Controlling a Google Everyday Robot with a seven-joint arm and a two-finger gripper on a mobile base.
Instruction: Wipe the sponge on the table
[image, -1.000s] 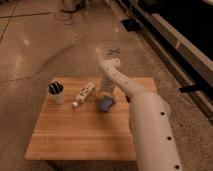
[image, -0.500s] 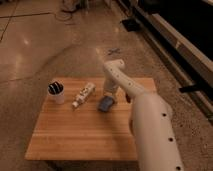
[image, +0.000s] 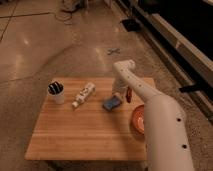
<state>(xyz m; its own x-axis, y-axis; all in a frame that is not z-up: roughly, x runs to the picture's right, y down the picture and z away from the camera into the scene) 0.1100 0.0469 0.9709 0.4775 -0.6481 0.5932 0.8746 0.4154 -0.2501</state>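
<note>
Nearest to the camera, the white arm (image: 165, 135) rises from the lower right and reaches across the right part of the desk (image: 85, 135). Beside it, half hidden, a red bowl (image: 136, 120) stands near the right edge.

Further in, the blue sponge (image: 112, 103) lies flat on the wood, right of the middle. Its long axis seems to run from near-left to far-right. On the left side lie a white bottle (image: 83, 95) and, left of it, a white cup (image: 56, 93).

The gripper (image: 119, 93) hangs at the far-right end of the sponge, so the sponge lies from it toward the camera and a little left. Whether it touches or holds the sponge, I cannot tell, but it is pressed together. In my judgement, a wipe needs it pressing down on the sponge.
</note>
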